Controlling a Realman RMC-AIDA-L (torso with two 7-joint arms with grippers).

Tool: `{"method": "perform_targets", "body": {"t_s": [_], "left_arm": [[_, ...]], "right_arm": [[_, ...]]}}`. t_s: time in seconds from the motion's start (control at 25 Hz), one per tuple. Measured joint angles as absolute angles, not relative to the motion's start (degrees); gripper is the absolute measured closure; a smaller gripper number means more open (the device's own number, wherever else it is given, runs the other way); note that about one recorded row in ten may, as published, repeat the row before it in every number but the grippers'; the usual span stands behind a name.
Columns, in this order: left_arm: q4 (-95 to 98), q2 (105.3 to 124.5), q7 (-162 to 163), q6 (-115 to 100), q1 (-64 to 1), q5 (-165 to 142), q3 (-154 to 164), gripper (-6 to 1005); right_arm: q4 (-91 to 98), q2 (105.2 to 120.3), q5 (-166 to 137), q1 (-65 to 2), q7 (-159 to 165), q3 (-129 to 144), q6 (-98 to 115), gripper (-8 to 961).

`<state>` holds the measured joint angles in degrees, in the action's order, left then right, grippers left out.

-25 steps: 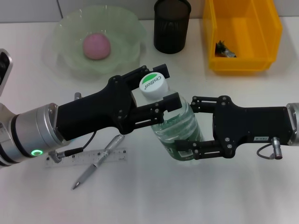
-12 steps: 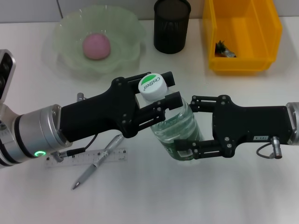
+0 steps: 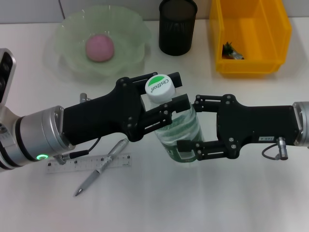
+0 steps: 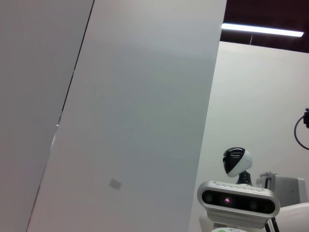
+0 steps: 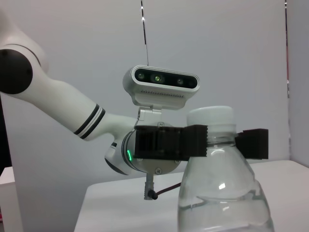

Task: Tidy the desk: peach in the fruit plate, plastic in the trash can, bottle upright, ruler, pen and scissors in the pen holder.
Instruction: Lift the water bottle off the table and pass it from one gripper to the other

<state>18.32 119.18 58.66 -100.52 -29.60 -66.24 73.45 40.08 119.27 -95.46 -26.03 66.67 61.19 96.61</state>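
Observation:
A clear bottle [image 3: 179, 130] with a green-and-white cap [image 3: 159, 87] is held tilted above the table. My left gripper [image 3: 171, 92] is shut on its neck just under the cap; in the right wrist view the bottle [image 5: 222, 198] shows with the left gripper's black fingers [image 5: 169, 143] on both sides of that neck. My right gripper [image 3: 189, 123] holds the bottle's body from the right. The peach [image 3: 100, 48] lies in the fruit plate [image 3: 67, 34]. The ruler [image 3: 89, 163] and pen [image 3: 99, 170] lie under my left arm. Plastic [image 3: 233, 51] lies in the yellow trash can [image 3: 251, 67]. The scissors are out of view.
The black mesh pen holder [image 3: 177, 26] stands at the back, between the plate and the yellow bin. The left wrist view shows walls, a ceiling light and my right arm's camera.
My right gripper has moved slightly left, and the bottle's body with it. The left gripper and the bottle's cap shifted only slightly.

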Motion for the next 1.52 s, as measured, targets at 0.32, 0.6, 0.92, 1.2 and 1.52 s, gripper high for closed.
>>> {"method": "perform_targets", "body": {"t_s": [0.32,0.6,0.92,1.2,1.52], "left_arm": [[18.31,119.12,58.64,-100.02,-29.64,-66.22,73.2,545],[18.37,119.09,58.62,-99.71,-29.62,-66.23,73.16,548],[18.46,119.08,58.61,-99.6,-29.62,-66.01,73.11,552],[18.46,119.09,58.63,-99.6,-29.61,-65.68,73.13,553],[18.46,119.09,58.62,-99.61,-29.62,-65.4,73.13,555]], "right_arm": [[40.08,119.18,-95.5,-26.46,66.6,61.32,95.75,203],[40.09,119.07,-95.67,-26.66,66.62,61.83,95.93,209],[40.13,119.29,-95.31,-26.52,66.82,61.85,94.79,217],[40.08,119.38,-95.21,-26.5,66.69,61.86,94.77,219],[40.08,119.35,-95.09,-26.45,66.55,61.64,94.95,221]]}}
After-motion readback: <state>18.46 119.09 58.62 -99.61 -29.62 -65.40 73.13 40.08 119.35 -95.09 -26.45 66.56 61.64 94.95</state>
